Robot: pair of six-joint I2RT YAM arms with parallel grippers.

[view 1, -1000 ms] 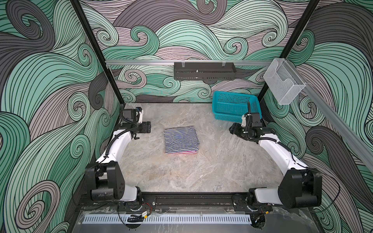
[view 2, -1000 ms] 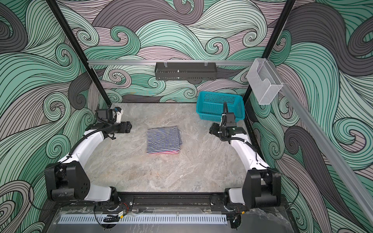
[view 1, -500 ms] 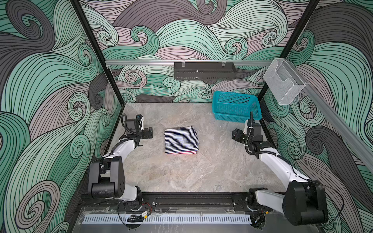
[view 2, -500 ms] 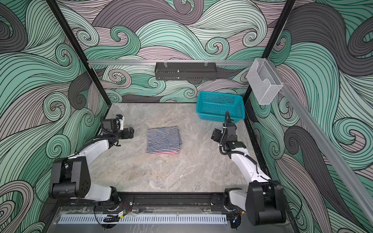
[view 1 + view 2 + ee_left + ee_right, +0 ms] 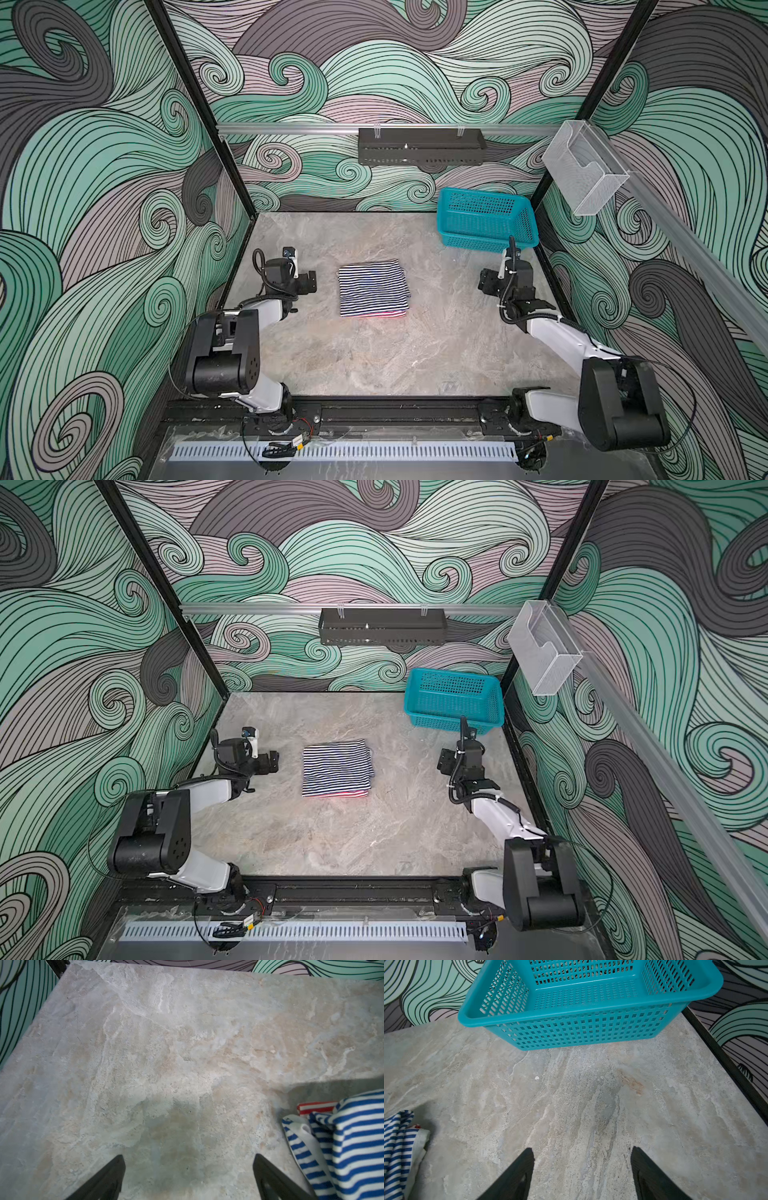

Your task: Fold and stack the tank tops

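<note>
— Between the fingers of my left pincer (image 5: pixel 188 1159) lies nothing but bare table (image 5: pixel 166 1053). Its jaws stand spread wide and grip nothing.

— And the tank tops (image 5: pixel 336 769)?

— Off that pincer's inner side, near it but not touching. They sit folded in one stack. The navy-and-white top (image 5: pixel 372 286) lies uppermost. The red-and-white top (image 5: pixel 380 314) is under it and shows in both top views only as a thin striped edge along the side nearest my base. In the left wrist view a red corner peeks out beside the loose navy folds.

— How does the stack sit between your two pincers?

— Nearer the left one, clear of both.

— Your right pincer?

— My right pincer (image 5: pixel 582 1151) also has its jaws parted, somewhat less wide than the left, with only stone-patterned table between the fingers. The edge of the stack lies off its inner side, apart from it.

— Anything further right?

— Ahead of that pincer's fingertips stands the teal basket (image 5: pixel 571 1028), upright on the table by the far wall, near the pincer but not touching it.
</note>
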